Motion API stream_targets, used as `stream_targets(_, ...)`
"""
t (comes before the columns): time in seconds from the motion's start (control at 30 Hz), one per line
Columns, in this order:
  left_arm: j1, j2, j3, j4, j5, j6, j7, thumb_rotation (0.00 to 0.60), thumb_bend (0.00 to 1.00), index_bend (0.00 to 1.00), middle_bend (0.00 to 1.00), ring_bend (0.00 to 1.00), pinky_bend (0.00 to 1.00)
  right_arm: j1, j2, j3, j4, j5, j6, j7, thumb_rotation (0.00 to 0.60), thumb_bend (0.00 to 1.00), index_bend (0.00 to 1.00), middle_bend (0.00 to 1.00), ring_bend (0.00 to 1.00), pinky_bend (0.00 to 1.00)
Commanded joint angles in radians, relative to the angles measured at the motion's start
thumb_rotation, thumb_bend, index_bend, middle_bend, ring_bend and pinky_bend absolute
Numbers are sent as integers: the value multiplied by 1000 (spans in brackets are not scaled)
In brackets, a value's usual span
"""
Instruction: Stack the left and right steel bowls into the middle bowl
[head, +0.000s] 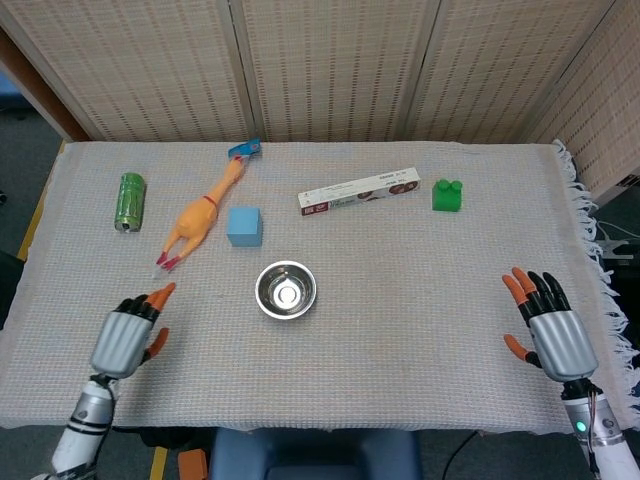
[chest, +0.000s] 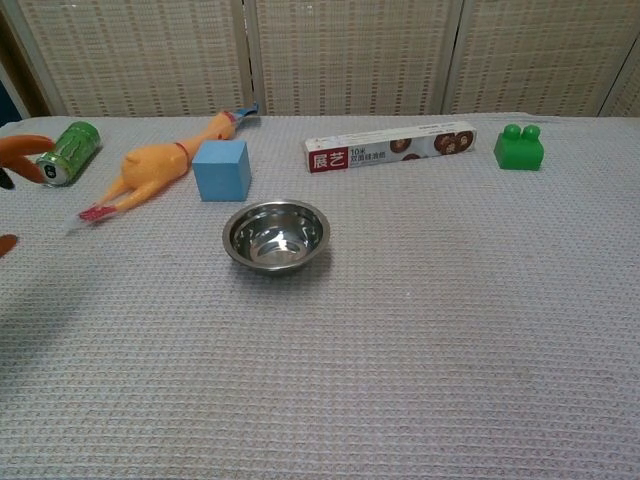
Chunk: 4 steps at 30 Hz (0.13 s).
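The steel bowls (head: 286, 289) sit nested as one stack in the middle of the table, seen also in the chest view (chest: 276, 235). My left hand (head: 126, 335) hovers well to the left of the stack, fingers apart and holding nothing; only its orange fingertips (chest: 22, 147) show at the left edge of the chest view. My right hand (head: 548, 326) stays near the table's right front corner, fingers spread and empty. It is out of the chest view.
A blue cube (head: 244, 226) and a rubber chicken (head: 197, 219) lie behind and left of the stack. A green can (head: 129, 200) lies at the far left. A long box (head: 359, 190) and a green block (head: 447, 195) sit at the back right. The table's fringed right edge (head: 596, 250) is close to my right hand.
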Motion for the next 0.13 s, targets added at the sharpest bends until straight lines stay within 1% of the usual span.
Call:
stream_targets(0.03,152,226,38,-153,-147,61,-191,600,381,0,0,0,60,-18,16,4,-34,24,5,-26,600,153,0,0,0,0)
stream_targets(0.13,170,250,19,-161,-124,96,-226,600,380,0,0,0,58,-27,21,8,-49,25,17,-30,600,152,0,0,0,0)
